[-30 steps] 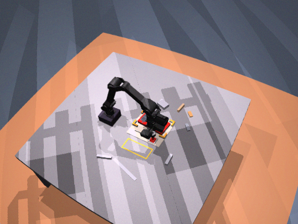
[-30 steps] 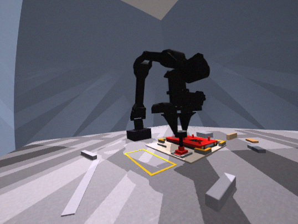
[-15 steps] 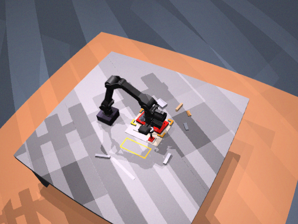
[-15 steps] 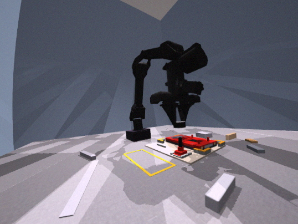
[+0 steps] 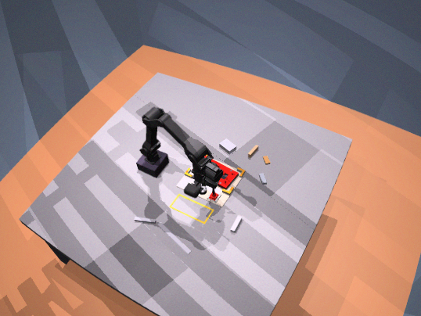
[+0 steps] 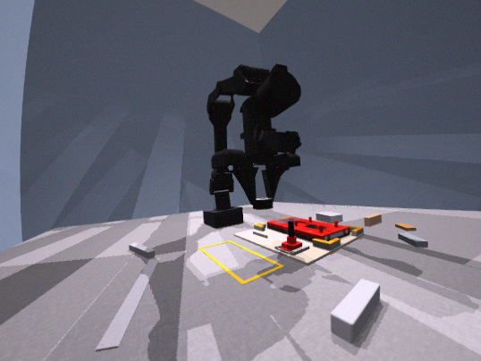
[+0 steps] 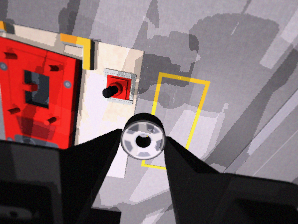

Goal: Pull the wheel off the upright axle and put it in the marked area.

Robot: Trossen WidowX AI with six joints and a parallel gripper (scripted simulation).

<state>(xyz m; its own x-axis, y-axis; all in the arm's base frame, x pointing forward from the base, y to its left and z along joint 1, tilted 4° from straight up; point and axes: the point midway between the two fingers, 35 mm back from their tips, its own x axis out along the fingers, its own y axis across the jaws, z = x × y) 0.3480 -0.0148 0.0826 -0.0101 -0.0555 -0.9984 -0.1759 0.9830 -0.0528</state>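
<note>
Black two-finger claw [image 5: 203, 190] [image 6: 264, 201] [image 7: 143, 137] is gripping black wheel with silver spoked face [image 5: 203, 191] [image 6: 263, 204] [image 7: 130, 150], raised above table. Black upright axle on red base [image 5: 214, 196] [image 6: 291, 241] [image 7: 119, 88] stands apart from claw, below. Yellow-outlined area [image 5: 179, 214] [image 6: 264, 274] [image 7: 199, 116] also lies lower than claw.

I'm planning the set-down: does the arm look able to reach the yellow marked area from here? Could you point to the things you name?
Probably yes: the gripper [image 5: 203, 191] [image 6: 263, 201] [image 7: 143, 137] holds the wheel [image 6: 263, 204] [image 7: 131, 153] raised near the yellow outline [image 5: 175, 200] [image 6: 222, 263] [image 7: 200, 107], with nothing visible standing between.
</note>
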